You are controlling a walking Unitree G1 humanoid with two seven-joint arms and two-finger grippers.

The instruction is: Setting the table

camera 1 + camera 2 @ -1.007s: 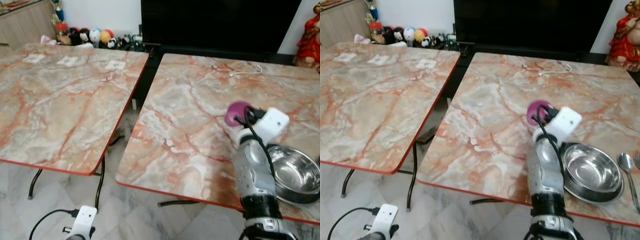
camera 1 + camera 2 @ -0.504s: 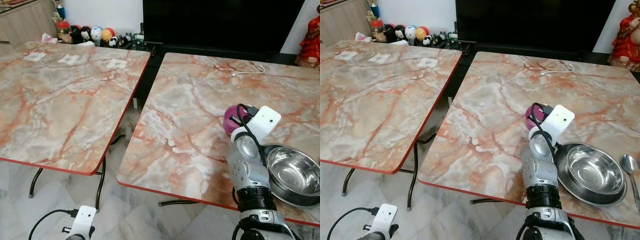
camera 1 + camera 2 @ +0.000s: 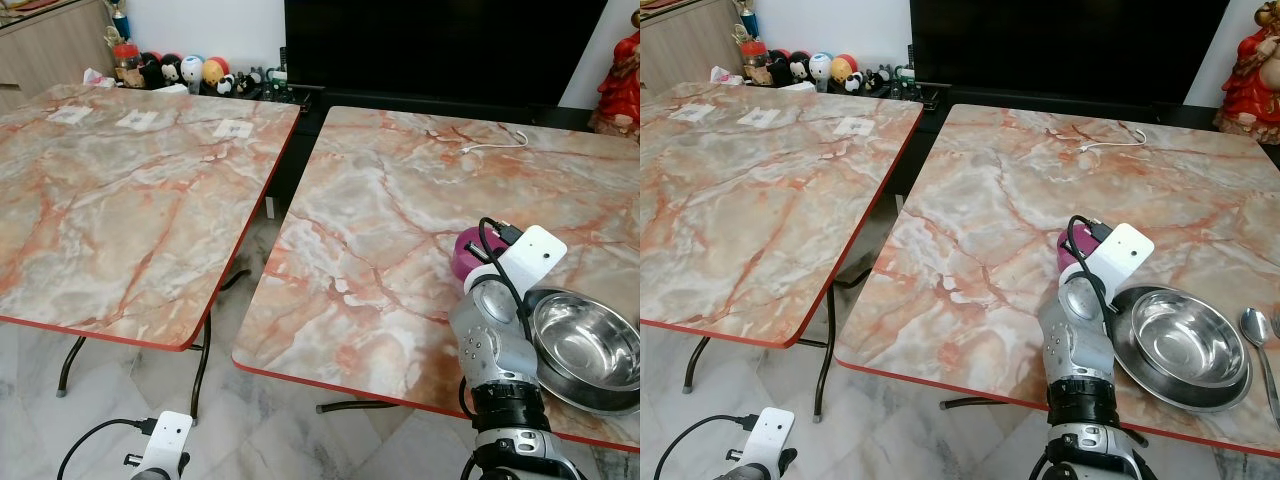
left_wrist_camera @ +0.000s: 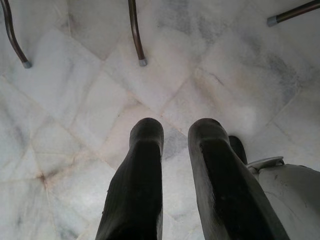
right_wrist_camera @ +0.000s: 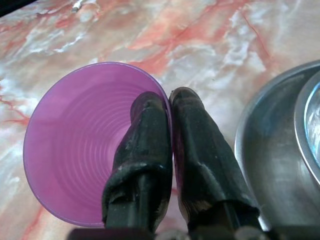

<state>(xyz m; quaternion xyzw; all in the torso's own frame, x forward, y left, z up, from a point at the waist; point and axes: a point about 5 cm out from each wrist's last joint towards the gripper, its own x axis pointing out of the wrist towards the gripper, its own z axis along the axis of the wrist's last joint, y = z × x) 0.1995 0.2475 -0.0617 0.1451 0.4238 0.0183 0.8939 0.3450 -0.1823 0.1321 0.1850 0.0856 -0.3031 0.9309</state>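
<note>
A purple plastic cup (image 5: 75, 145) hangs from my right gripper (image 5: 167, 97), which is shut on its rim, one finger (image 5: 145, 135) inside and the other outside. In the eye views the cup (image 3: 466, 250) sits low over the right marble table (image 3: 380, 190), mostly hidden behind my right wrist. It is just left of a steel bowl (image 3: 1185, 335) that stands on a steel plate (image 3: 1127, 345). A spoon (image 3: 1252, 325) lies right of the plate. My left gripper (image 4: 175, 132) hangs idle above the floor, its fingers a little apart.
A second marble table (image 3: 120, 200) stands to the left, across a gap of tiled floor (image 3: 250, 300). A white cable (image 3: 495, 142) lies at the right table's far side. Toys (image 3: 190, 72), a dark TV (image 3: 440, 50) and a red figurine (image 3: 620, 80) line the back.
My right arm has drawn back and down with the cup, bringing it lower and closer to the steel plate. The left arm has not moved.
</note>
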